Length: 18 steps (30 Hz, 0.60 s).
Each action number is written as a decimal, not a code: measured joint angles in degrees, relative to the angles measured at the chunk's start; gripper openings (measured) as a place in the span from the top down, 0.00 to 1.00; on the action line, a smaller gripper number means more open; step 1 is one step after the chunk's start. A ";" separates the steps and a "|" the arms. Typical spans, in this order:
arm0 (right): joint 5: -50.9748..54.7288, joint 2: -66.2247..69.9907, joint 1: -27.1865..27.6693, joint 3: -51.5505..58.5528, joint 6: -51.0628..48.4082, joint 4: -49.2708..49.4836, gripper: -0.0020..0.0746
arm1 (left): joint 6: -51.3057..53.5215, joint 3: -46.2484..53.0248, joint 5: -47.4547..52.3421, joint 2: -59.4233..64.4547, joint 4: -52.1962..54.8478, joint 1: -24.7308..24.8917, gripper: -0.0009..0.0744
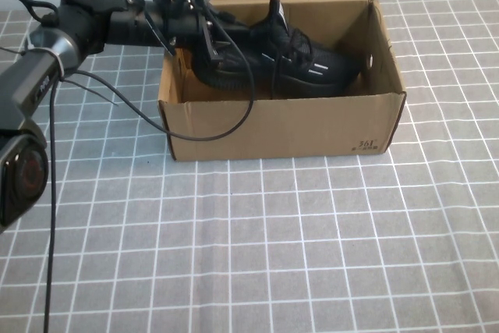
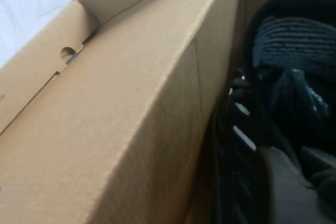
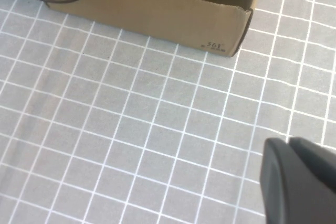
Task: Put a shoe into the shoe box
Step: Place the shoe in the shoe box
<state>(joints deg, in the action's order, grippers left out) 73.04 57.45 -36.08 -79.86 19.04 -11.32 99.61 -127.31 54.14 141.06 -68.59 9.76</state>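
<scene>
The left gripper (image 1: 204, 37), grip unclear, sits at the black mesh sneaker's (image 1: 300, 60) heel, nine o'clock end of the brown cardboard box (image 1: 288, 126); right gripper (image 3: 299, 182) parked apart, shut and empty.

left end effector (image 1: 204, 37): extended, tilted down | right end effector (image 3: 299, 182): hovering

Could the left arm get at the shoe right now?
Probably yes: the left gripper is already inside the open shoe box at the shoe's heel end, nothing between. The right gripper hangs over the table.
</scene>
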 joint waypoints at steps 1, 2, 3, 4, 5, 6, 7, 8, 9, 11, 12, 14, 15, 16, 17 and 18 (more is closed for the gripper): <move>0.00 0.00 0.00 0.00 0.00 0.17 0.99 | 0.00 0.00 -0.25 0.00 0.00 0.00 0.91; 0.00 0.00 0.00 0.00 0.00 0.29 0.99 | 0.00 0.00 -0.48 0.00 0.00 0.00 0.86; 0.00 0.00 0.00 0.00 0.00 0.54 0.99 | -0.33 0.00 -0.62 0.00 -0.10 0.00 0.82; 0.00 0.00 0.00 0.00 0.00 0.78 0.99 | -0.92 0.00 -0.89 0.00 -0.21 0.00 0.75; 0.00 0.00 0.00 0.00 0.00 1.04 0.99 | -1.87 0.00 -0.99 0.00 -0.48 0.00 0.67; 0.00 0.00 0.00 0.00 0.00 1.51 0.99 | -2.84 -0.11 -1.15 0.00 -0.64 -0.02 0.59; 0.00 0.00 0.00 0.00 0.00 1.82 0.99 | -4.30 -0.12 -1.24 0.00 -0.73 -0.02 0.50; 0.00 0.00 0.00 0.00 0.00 2.12 0.99 | -6.02 -0.24 -1.24 -0.11 -0.88 -0.13 0.44; 0.00 0.00 0.00 0.00 0.00 2.22 0.99 | -7.67 -0.24 -1.24 -0.23 -0.88 -0.12 0.40; 0.00 0.00 0.00 0.00 0.00 2.26 0.99 | -13.20 -0.24 -0.86 -1.09 -0.78 -0.24 0.36; 0.00 0.00 0.00 0.00 0.00 2.26 0.99 | -16.60 -0.24 -0.77 -1.56 -0.55 -0.38 0.36; 0.00 0.00 0.00 0.00 0.00 2.26 0.99 | -25.21 -0.24 -0.53 -3.33 0.40 -0.63 0.37; 0.00 0.00 0.00 0.00 0.00 2.26 0.99 | -29.33 -0.34 -0.31 -4.16 1.32 -0.74 0.39; 0.00 0.00 0.00 0.00 0.00 2.26 0.99 | -34.62 -0.57 -0.29 -5.21 2.96 -0.77 0.41; 0.00 0.00 0.00 0.00 0.00 2.26 0.99 | -39.77 -1.18 -0.15 -6.19 5.37 -0.77 0.43; 0.00 0.00 0.00 0.00 0.00 2.26 0.99 | -44.94 -1.87 0.22 -7.11 8.49 -0.62 0.45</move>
<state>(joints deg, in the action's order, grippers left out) 73.04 57.45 -36.08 -79.86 19.04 -9.07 54.67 -129.19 54.36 133.95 -60.10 9.14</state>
